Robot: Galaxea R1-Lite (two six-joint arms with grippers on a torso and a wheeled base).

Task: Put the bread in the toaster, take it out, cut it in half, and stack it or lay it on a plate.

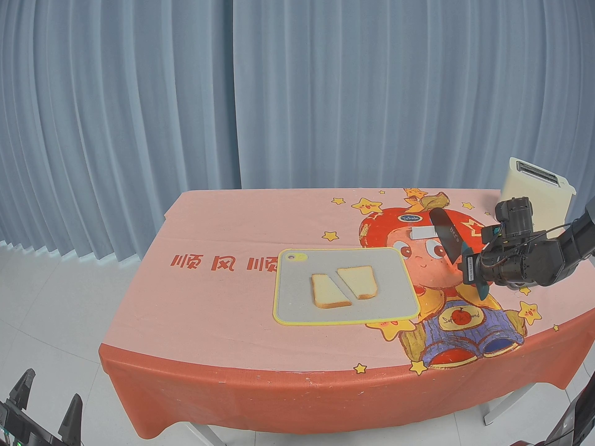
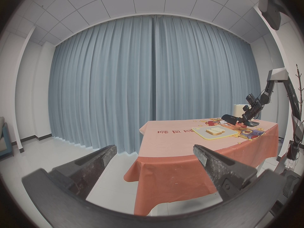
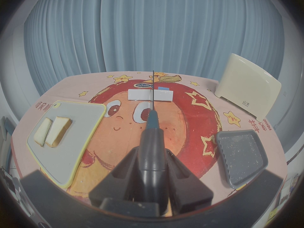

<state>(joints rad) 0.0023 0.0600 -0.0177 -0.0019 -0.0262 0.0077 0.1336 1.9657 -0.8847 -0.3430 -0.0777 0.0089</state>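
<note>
Two bread halves [image 1: 344, 285] lie side by side, a small gap between them, on the grey cutting board [image 1: 384, 301] with a yellow rim at the table's middle. In the right wrist view the bread halves [image 3: 52, 131] lie on the board [image 3: 79, 133]. My right gripper [image 1: 480, 269] hovers over the table's right side, shut on a knife [image 1: 447, 233] with a dark blade pointing up and away from the board. The knife [image 3: 153, 111] points toward a white strip [image 3: 150, 94]. A cream toaster [image 1: 538, 192] stands at the back right. My left gripper [image 1: 46, 401] hangs open off the table's near left corner.
A grey square plate [image 3: 242, 155] sits on the tablecloth near the toaster [image 3: 248, 86]. The left half of the table [image 1: 211, 305] is bare cloth. From the left wrist view the table [image 2: 177, 155] is some way off beyond the open left gripper [image 2: 155, 151].
</note>
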